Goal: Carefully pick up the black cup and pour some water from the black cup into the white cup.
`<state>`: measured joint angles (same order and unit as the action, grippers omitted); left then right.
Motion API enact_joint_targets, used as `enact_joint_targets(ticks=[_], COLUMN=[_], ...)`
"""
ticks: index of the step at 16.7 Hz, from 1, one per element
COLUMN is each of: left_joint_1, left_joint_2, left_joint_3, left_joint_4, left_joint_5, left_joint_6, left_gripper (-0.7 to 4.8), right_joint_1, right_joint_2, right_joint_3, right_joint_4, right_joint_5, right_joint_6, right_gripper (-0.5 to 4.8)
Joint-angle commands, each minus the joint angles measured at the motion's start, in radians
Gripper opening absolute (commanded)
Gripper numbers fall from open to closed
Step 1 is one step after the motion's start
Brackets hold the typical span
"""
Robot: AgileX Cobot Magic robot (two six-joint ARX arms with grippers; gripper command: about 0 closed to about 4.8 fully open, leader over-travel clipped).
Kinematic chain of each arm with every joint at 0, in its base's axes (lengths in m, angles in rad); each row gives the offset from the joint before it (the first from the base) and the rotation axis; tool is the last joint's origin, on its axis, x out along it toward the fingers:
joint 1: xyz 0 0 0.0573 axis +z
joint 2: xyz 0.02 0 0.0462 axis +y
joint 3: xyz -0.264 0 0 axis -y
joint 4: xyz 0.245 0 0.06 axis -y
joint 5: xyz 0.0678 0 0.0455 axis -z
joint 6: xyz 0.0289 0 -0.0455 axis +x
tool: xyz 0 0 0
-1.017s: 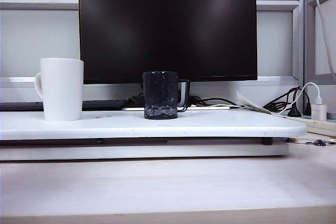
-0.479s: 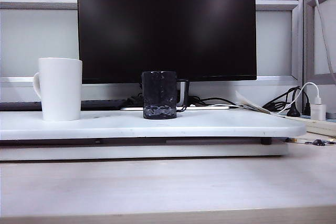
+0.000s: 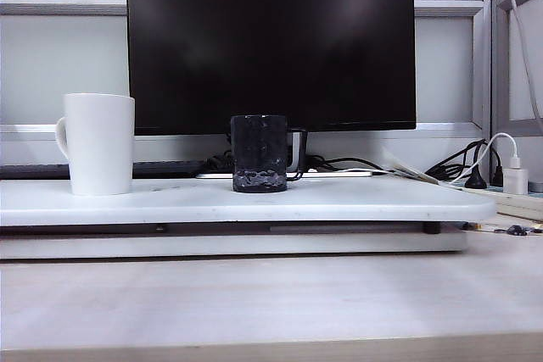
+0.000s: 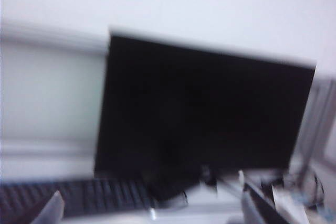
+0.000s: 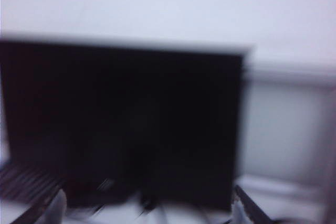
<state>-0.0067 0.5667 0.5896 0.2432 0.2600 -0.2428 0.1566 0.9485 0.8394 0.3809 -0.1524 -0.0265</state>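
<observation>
Black cup (image 3: 260, 153) stands right of white cup (image 3: 99, 143), well apart; left gripper (image 4: 149, 211) and right gripper (image 5: 147, 208), both spread wide and empty, face the monitor (image 3: 271, 44).

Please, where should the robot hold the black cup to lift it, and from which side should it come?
Probably grip the black cup by its handle, coming level from the right. It stands upright, its handle pointing right, away from the white cup, so the handle is free. Both grippers, jaws open, are not yet near it.
</observation>
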Motion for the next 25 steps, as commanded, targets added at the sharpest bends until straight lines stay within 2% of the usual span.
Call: enact_joint_targets(ticks=[1,4,6,8,9,12,15,17,22,25], left_joint_1=[0.000,-0.001,-0.001,-0.002,-0.007,-0.046,-0.104,-0.137,-0.137,-0.137], left_joint_2=[0.188,0.346,0.431,0.479,0.485,0.490,0.490,0.490,0.489,0.490], left_joint_3=[0.036,0.039,0.039,0.038,0.038,0.038,0.039,0.040,0.040,0.040], left_joint_4=[0.007,0.028,0.027,0.024,0.019,-0.028,-0.053,-0.053,-0.052,-0.053], left_joint_5=[0.092,0.103,0.111,0.148,0.148,0.148,0.135,0.076,-0.034,-0.057], left_joint_6=[0.042,0.060,0.154,0.221,0.222,0.323,0.333,0.340,0.340,0.340], left_gripper=[4.79,4.79,4.79,4.79,4.79,4.79,4.79,4.79,4.79,4.79], right_joint_1=[0.035,0.065,0.073,0.105,0.120,0.159,0.179,0.189,0.203,0.203], right_joint_2=[0.150,0.310,0.439,0.536,0.570,0.682,0.771,0.834,0.937,0.986], right_joint_3=[0.034,0.034,0.034,0.034,0.035,0.039,0.040,0.075,0.203,0.243], right_joint_4=[0.021,0.017,0.065,0.145,0.169,0.220,0.293,0.335,0.325,0.327], right_joint_5=[-0.008,-0.020,-0.103,-0.106,-0.113,-0.116,-0.126,-0.132,-0.138,-0.138], right_joint_6=[0.001,0.004,0.005,0.005,0.004,-0.001,-0.001,0.000,0.000,0.000], right_gripper=[4.09,4.09,4.09,4.09,4.09,4.09,4.09,4.08,4.08,4.08])
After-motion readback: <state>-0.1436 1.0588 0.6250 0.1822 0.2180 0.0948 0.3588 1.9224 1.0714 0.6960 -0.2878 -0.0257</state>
